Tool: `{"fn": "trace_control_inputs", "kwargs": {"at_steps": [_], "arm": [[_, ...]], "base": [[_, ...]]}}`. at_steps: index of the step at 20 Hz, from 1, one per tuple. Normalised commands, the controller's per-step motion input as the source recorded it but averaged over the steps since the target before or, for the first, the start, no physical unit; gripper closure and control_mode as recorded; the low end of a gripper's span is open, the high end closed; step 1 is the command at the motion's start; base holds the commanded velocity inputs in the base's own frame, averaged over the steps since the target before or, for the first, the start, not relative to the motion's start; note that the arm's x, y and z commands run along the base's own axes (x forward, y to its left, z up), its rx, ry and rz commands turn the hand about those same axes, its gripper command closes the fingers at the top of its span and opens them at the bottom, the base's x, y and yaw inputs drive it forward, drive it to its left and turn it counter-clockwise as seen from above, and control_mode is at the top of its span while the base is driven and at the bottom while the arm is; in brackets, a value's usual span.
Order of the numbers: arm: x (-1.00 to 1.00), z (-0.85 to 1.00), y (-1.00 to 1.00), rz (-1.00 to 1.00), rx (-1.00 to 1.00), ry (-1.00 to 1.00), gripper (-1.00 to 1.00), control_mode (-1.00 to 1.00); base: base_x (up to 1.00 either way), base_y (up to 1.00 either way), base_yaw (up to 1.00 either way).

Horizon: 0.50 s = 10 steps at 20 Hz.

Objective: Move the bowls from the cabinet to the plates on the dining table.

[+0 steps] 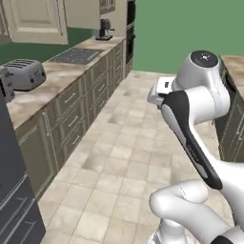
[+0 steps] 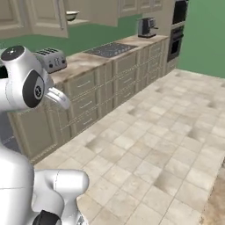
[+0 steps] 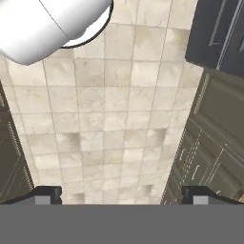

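One bowl [image 2: 71,16], silvery grey, sits on a shelf of the beige upper cabinet [image 2: 46,17], whose door [image 2: 99,11] stands swung open beside it. In the left base view the same cabinet [image 1: 35,19] is at the top left. My gripper [image 3: 123,195] is open and holds nothing. It points down at the tiled floor in the aisle, far below and away from the cabinet. A marble edge of the dining table [image 1: 234,64] shows on the right, and its corner [image 2: 216,200] at the lower right. The plates are out of view.
A marbled counter [image 1: 57,76] runs along the left wall with a toaster [image 1: 26,74], a cooktop [image 1: 76,55] and a coffee machine [image 1: 104,29]. Drawer units [image 2: 94,94] line its front. An oven column [image 2: 178,30] stands at the far end. Tiled floor [image 2: 149,145] lies between counter and table.
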Motion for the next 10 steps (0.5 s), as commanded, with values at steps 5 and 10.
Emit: {"fn": "trace_control_inputs", "kwargs": {"at_steps": [5, 10], "arm": [[0.00, 0.00, 0.00, 0.00, 0.00, 0.00, -1.00, 1.00], [0.00, 0.00, 0.00, 0.00, 0.00, 0.00, -1.00, 1.00]], "base": [[0.99, -0.04, -0.56], [1.00, 0.00, -0.47]]}}
